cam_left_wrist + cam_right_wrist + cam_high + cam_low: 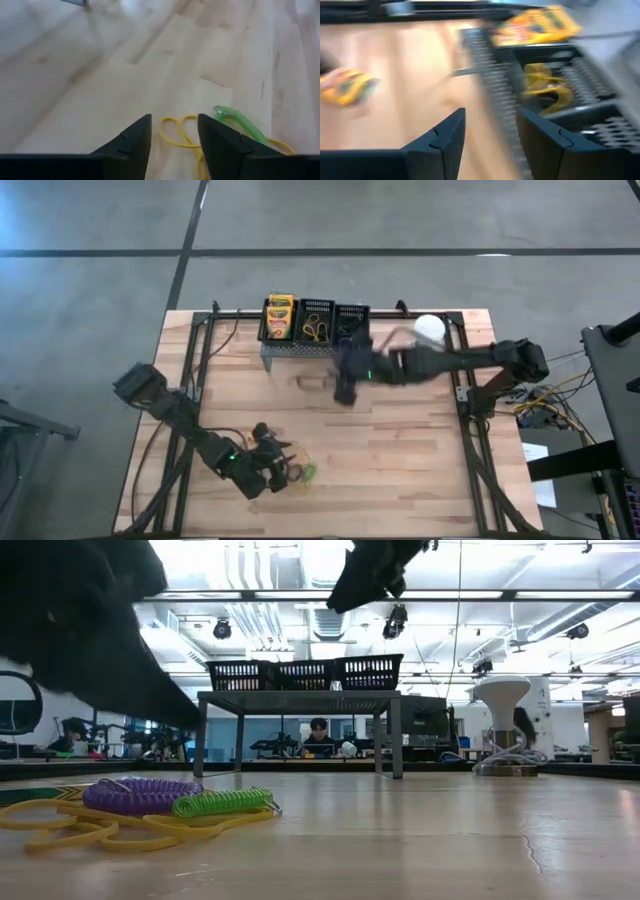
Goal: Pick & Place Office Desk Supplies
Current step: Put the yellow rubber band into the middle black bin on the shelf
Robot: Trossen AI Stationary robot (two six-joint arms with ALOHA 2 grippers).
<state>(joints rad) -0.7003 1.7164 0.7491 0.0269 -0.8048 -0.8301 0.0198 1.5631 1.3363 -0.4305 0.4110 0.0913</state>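
Observation:
Three black mesh baskets stand in a row on a grey stand at the table's far edge. The left one holds a yellow crayon box, the middle one yellow bands. Near the front edge lies a heap of band loops: purple, green and yellow. My left gripper is open just short of the heap, a yellow loop showing beyond its tips. My right gripper hangs open above the table in front of the stand, with nothing between its fingers.
A white dome stands at the far right beside the baskets. A blurred yellow thing lies on the table in the right wrist view. Bare wooden table stretches between the heap and the stand.

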